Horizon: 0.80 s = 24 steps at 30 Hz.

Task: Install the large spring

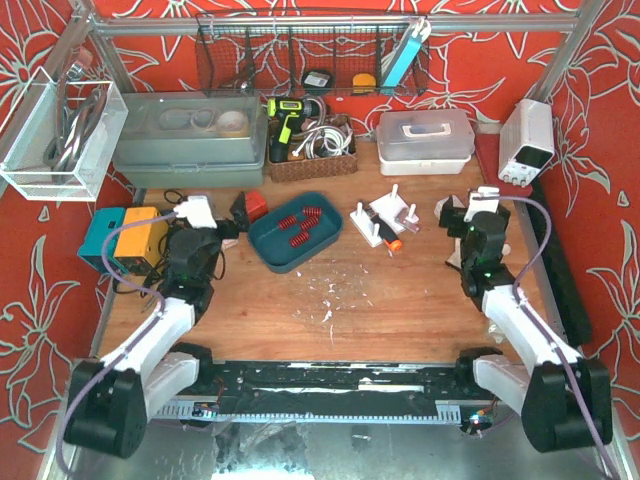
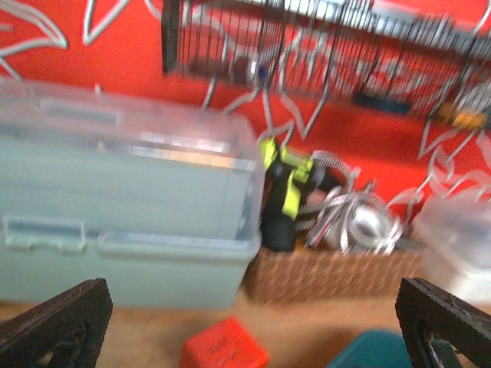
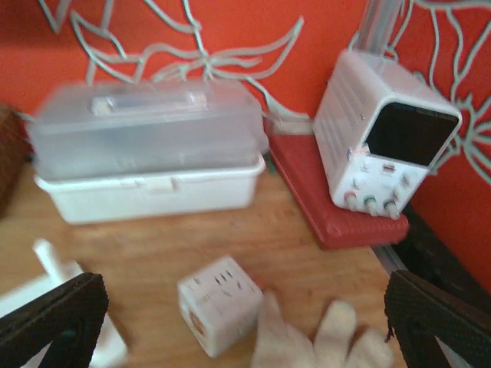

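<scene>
Above the table (image 1: 400, 300), left hand (image 2: 249, 326) and right hand (image 3: 245, 322) hang spread wide, markings on the white cube (image 3: 221, 303) blurred.

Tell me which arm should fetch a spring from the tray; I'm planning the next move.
Left. The left gripper, open, sits beside the teal tray of red springs; the right gripper is farther off, beyond the white blocks.

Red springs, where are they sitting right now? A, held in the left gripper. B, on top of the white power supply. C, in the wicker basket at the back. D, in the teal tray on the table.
D: the top view shows the red springs lying inside the teal tray near the middle of the wooden table.
</scene>
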Motion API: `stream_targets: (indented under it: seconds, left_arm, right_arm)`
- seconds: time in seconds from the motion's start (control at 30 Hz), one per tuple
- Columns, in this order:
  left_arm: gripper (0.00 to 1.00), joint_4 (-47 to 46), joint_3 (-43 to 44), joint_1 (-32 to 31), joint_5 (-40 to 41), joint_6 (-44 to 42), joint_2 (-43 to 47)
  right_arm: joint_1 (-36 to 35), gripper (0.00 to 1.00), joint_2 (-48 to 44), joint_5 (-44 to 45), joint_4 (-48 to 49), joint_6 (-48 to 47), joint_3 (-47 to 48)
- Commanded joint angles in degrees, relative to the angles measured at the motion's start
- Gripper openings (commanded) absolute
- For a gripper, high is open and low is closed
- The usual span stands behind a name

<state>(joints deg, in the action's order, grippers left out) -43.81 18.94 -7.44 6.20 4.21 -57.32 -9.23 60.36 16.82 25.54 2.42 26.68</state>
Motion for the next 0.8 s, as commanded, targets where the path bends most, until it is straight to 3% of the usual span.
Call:
stream_targets:
  seconds: [0.0,0.1,0.23,0.3,0.4,0.53,0.63,0.77]
  left_arm:
    - [1.00,16.12,6.44,0.32,-2.09,15.59,7.94]
    - [1.00,21.31,10.65,0.32,-11.52,22.23,11.82]
    - [1.00,20.32,9.32,0.33,-23.64,26.52,17.23]
    - [1.00,20.25,6.31,0.32,-25.01,30.04,21.01]
    - [1.00,18.73,2.25,0.32,-30.26,33.64,24.43]
    - [1.00,21.28,3.99,0.32,-37.24,31.88,21.10]
    - [1.00,23.76,5.14,-0.34,-40.49,30.78,17.67]
    - [0.98,25.50,6.15,-7.39,-34.86,27.70,14.80]
  right_arm:
    - [0.10,0.99,-5.58,-6.52,-19.27,11.01,7.86]
    - [0.09,0.99,-7.47,-12.28,-32.90,19.86,15.81]
    - [0.14,0.99,-8.59,-19.51,-44.07,18.62,21.16]
    - [0.32,0.99,-10.29,-16.90,-45.52,21.55,19.83]
    - [0.36,0.99,-10.98,-22.68,-46.41,19.02,19.83]
    - [0.22,0.97,-9.25,-31.82,-48.04,17.48,20.84]
    - [-0.49,0.94,-7.19,-32.94,-49.17,17.84,20.56]
    - [-2.34,0.91,-2.97,-31.59,-50.26,15.53,20.17]
